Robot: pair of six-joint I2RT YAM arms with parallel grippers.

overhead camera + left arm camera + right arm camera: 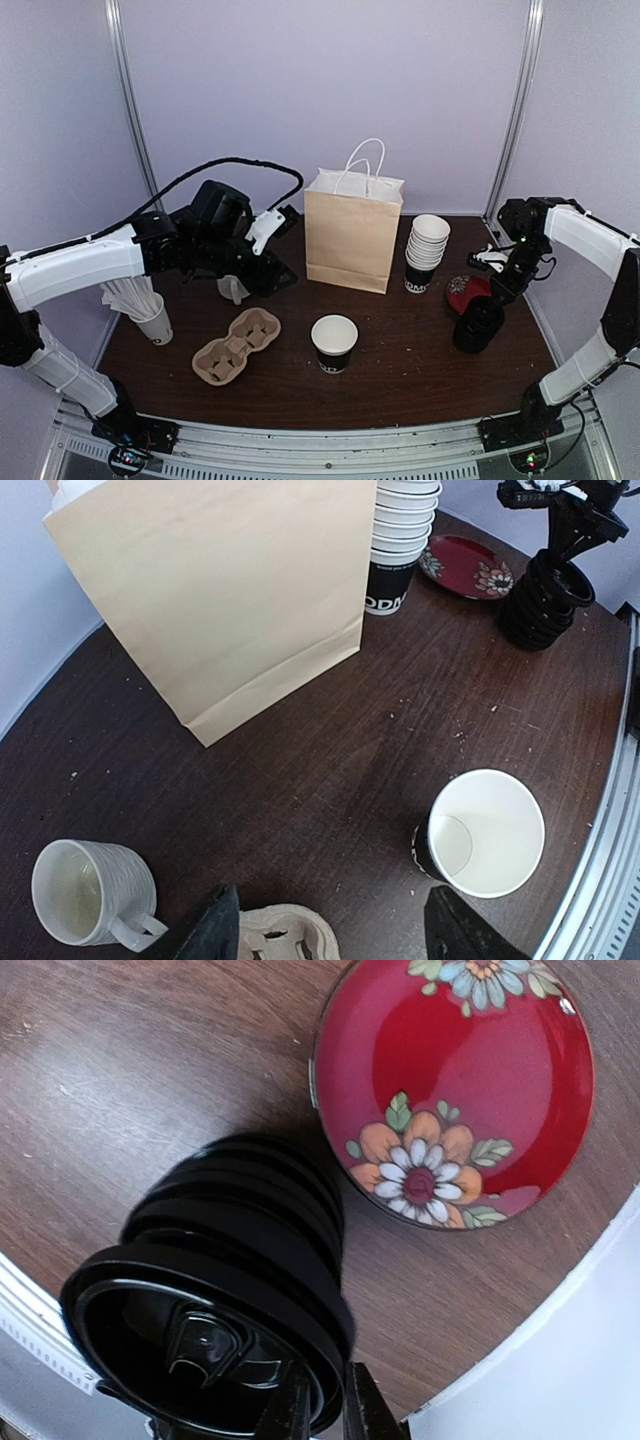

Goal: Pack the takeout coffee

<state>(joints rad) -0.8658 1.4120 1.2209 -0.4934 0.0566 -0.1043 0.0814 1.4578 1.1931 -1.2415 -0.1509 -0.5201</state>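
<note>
Presently the left gripper (330,915) is held above the table (330,750), its fingers wide apart with nothing gripped between them. Just beneath them the edge of a cardboard cup carrier (290,935) is seen. A white mug (85,892) is set beyond one finger, its handle turned toward that finger. Beside the other finger a black paper cup (487,832) is stood upright, unlidded and white inside. Ahead of this gripper a brown paper bag (220,590) is stood upright, and further ahead a stack of paper cups (400,540) is placed just beside the bag.

The right gripper (328,1400) is positioned at the top of a stack of black lids (250,1230), well apart from the left gripper. Its fingers are nearly together, and the rim of the top lid (200,1350) is pinched between them. A red flowered plate (450,1090) is seen just ahead of that gripper, close beside the lids; whether the two touch cannot be told.
</note>
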